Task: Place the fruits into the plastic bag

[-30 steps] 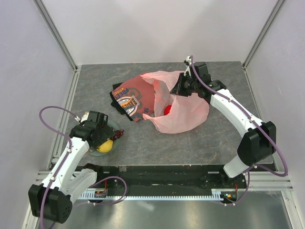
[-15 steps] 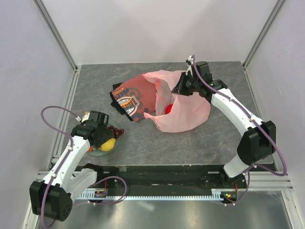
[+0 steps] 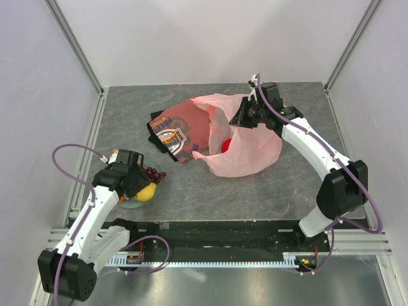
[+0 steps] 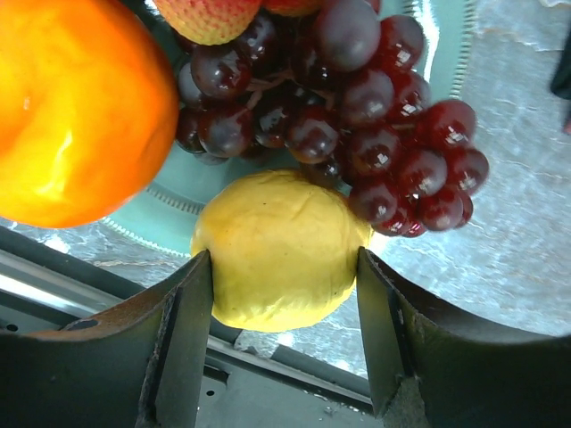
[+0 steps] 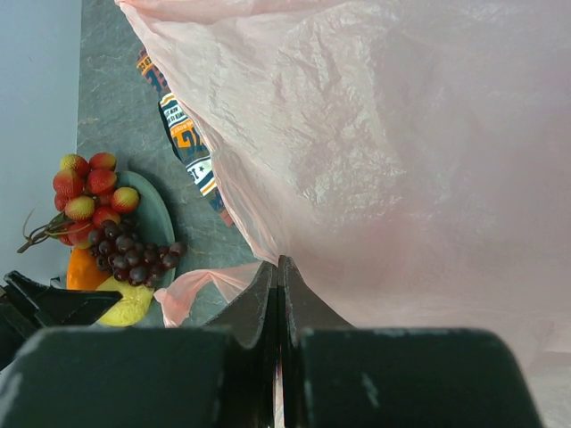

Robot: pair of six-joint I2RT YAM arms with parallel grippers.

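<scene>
We find the left gripper (image 4: 283,267) down at the pale green plate (image 4: 161,203), its jaws partly apart and its fingers (image 4: 187,321) against both sides of the yellow lemon (image 4: 277,232), which lies at the plate's edge nearest the arm bases. Just beside the lemon sit the orange (image 4: 71,107) and the dark grapes (image 4: 375,134), with small red strawberry-like pieces (image 5: 89,183) beyond them. The right gripper (image 5: 278,272) is closed tight on a fold of the pink plastic bag (image 3: 248,153) at its far rim (the mouth faces the cloth). A red apple (image 3: 225,145) lies inside the bag, whose left edge overlaps a folded printed cloth (image 3: 171,134) on the grey table (image 3: 293,185).
</scene>
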